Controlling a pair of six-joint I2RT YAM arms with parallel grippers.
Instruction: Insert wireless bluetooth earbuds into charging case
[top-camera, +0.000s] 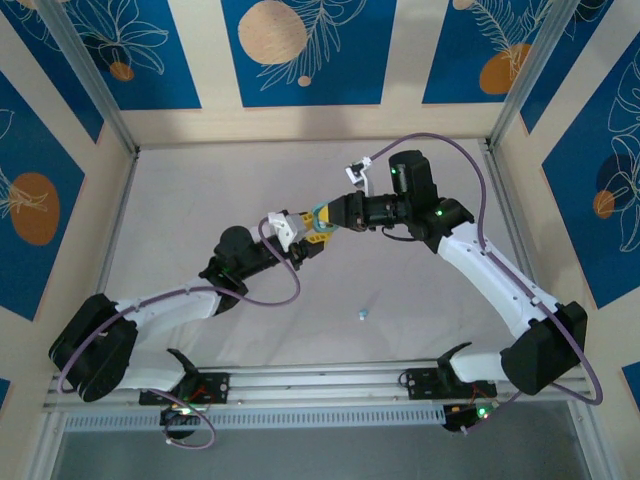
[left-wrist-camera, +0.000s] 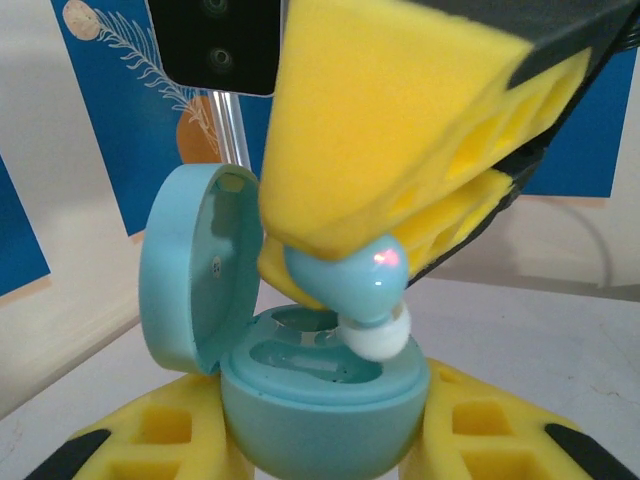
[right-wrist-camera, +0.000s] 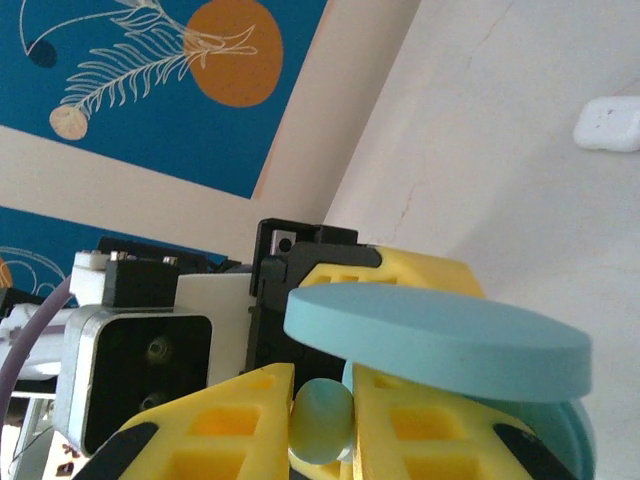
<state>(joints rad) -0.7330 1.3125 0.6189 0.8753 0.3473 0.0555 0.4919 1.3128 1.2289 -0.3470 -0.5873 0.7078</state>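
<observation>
my right jaws pinch 1 teal earbud (left-wrist-camera: 350, 285) by its round body: tiny, light, glossy, likely slippery; its white tip hangs just over the open case (left-wrist-camera: 320, 410) gripped in my left jaws

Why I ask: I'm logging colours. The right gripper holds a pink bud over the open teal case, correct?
No. The bud is teal, not pink, as the left wrist view shows. The right gripper holds it over the open teal case.

Mid-table: left gripper (top-camera: 311, 242), right gripper (top-camera: 334, 216) meet at teal case (top-camera: 318, 213); loose earbud (top-camera: 363, 314) lies apart.
</observation>
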